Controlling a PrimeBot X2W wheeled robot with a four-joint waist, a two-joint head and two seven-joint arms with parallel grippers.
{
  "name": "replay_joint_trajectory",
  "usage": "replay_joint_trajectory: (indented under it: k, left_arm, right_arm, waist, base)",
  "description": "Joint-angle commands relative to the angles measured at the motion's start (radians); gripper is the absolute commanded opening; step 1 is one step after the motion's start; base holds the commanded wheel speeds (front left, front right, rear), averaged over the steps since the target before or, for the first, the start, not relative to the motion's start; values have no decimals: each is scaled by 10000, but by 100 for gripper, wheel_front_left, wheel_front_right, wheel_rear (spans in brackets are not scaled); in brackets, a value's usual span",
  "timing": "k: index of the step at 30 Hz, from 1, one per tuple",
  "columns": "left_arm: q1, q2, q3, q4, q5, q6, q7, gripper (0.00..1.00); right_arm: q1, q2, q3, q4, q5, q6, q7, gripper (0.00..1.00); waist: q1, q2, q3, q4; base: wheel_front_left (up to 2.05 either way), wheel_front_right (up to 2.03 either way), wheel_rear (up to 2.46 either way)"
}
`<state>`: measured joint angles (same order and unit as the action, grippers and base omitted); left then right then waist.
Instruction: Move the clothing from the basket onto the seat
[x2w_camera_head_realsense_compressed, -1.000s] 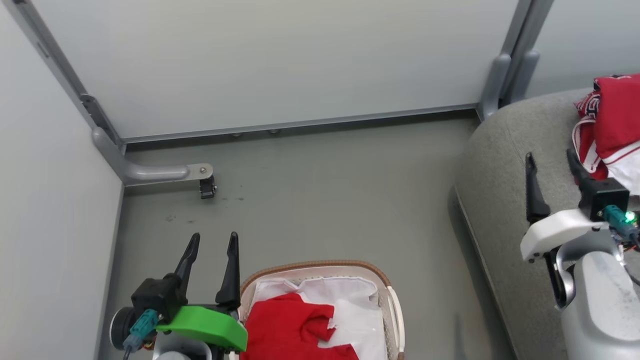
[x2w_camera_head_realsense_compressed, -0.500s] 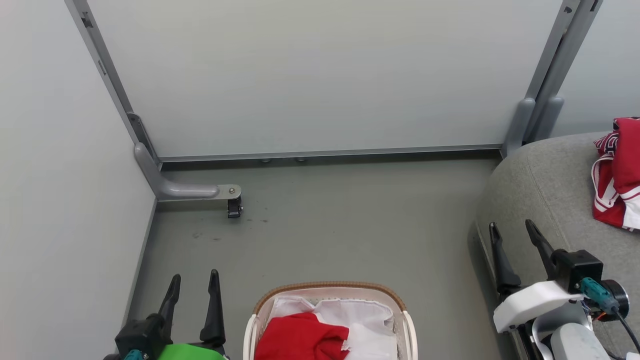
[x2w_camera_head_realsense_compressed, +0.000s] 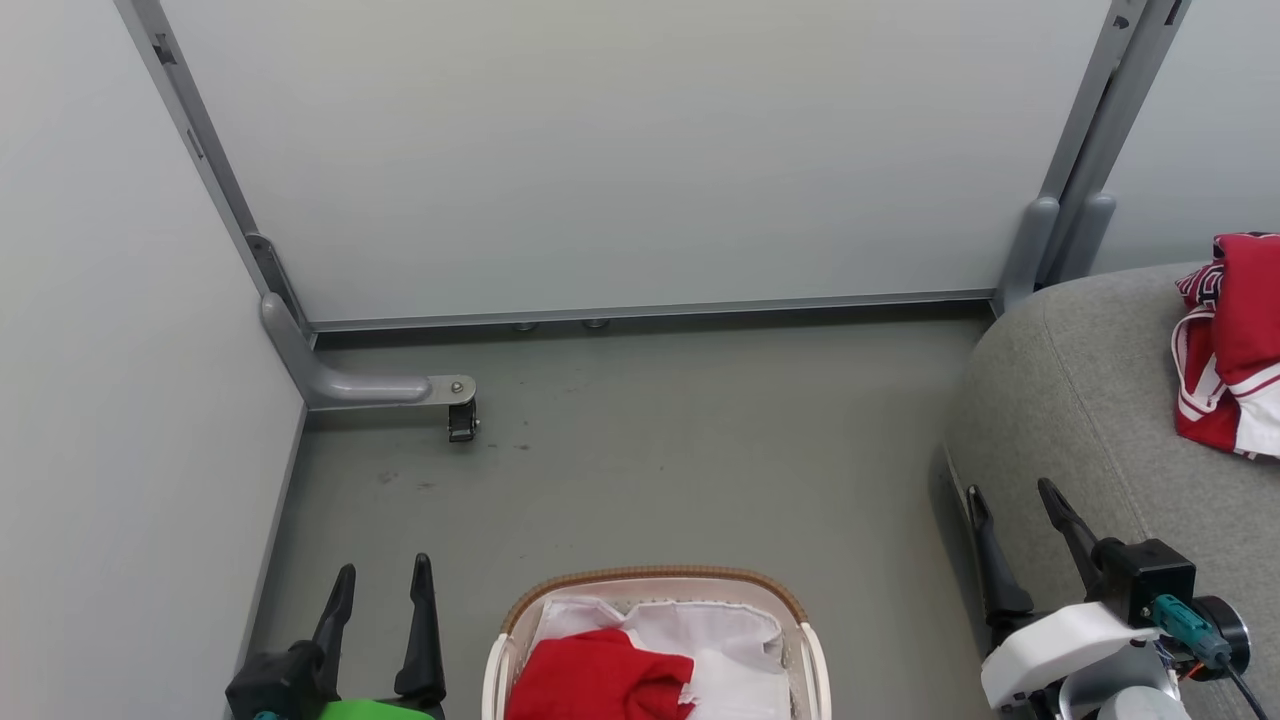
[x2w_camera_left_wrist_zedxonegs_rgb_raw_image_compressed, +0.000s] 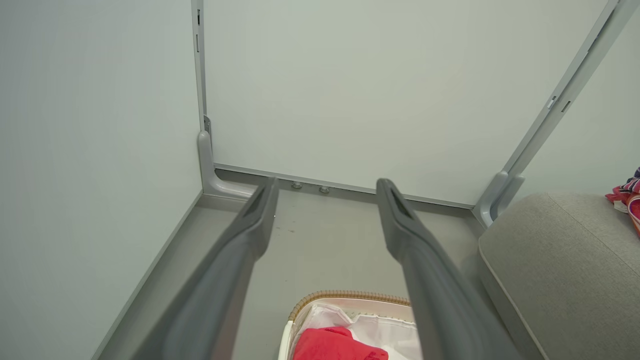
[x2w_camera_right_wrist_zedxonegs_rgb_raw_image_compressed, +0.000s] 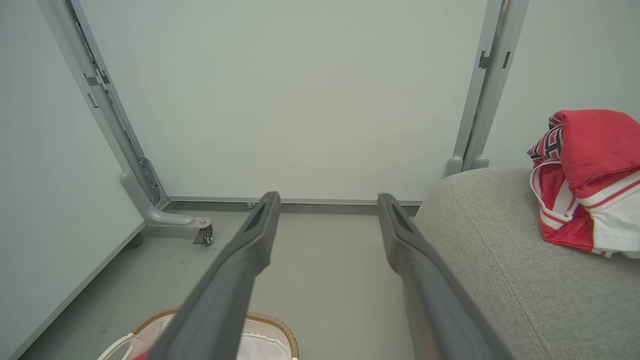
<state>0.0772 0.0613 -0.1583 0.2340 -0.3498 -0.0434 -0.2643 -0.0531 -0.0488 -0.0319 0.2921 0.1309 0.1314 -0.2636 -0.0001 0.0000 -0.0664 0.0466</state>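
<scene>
Left pincer (x2w_camera_head_realsense_compressed: 383, 566): fingers spread, holding nothing. It sits low at the left of the head view, just left of the basket (x2w_camera_head_realsense_compressed: 655, 577) and above the floor (x2w_camera_head_realsense_compressed: 700, 450).
Right pincer (x2w_camera_head_realsense_compressed: 1011, 490): fingers spread, holding nothing. It sits at the lower right, against the near left edge of the seat (x2w_camera_head_realsense_compressed: 1080, 400).
Wall panels (x2w_camera_head_realsense_compressed: 620, 150): pale, set in grey metal frames, closing the far side and the left.
Floor: grey, with a few dark marks at the far left.
Seat: grey woven cushion with a rounded corner, at the right, near the basket but apart from it.
Basket: white with a brown woven rim, on the floor between the two pincers. Its near end is cut off by the picture edge.
Lining (x2w_camera_head_realsense_compressed: 720, 630): white cloth inside the basket, bare on the right side.
Garment on seat (x2w_camera_head_realsense_compressed: 1235, 340): red with white trim, bunched on the cushion at the far right.
Garment in basket (x2w_camera_head_realsense_compressed: 595, 685): red, crumpled, lying on the lining at the left side.
Caster (x2w_camera_head_realsense_compressed: 461, 420): small black wheel under a grey frame foot, on the floor at the far left.
</scene>
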Motion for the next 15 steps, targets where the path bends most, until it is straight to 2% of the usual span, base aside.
replay_joint_trajectory:
  k: [1,15]
  left_arm:
    - [129,0,53,48,93,-24,-1,100]
    - [-39,-61,39,189,156,-159,-2,100]
  right_arm:
    - [115,-33,-5,-15,-4,-14,-16,100]
    - [42,-32,-69,-3,15,-14,-16,100]
  waist:
    - [1,0,12,-14]
    - [1,0,73,-38]
  base:
    - [0,0,0]
    - [0,0,0]
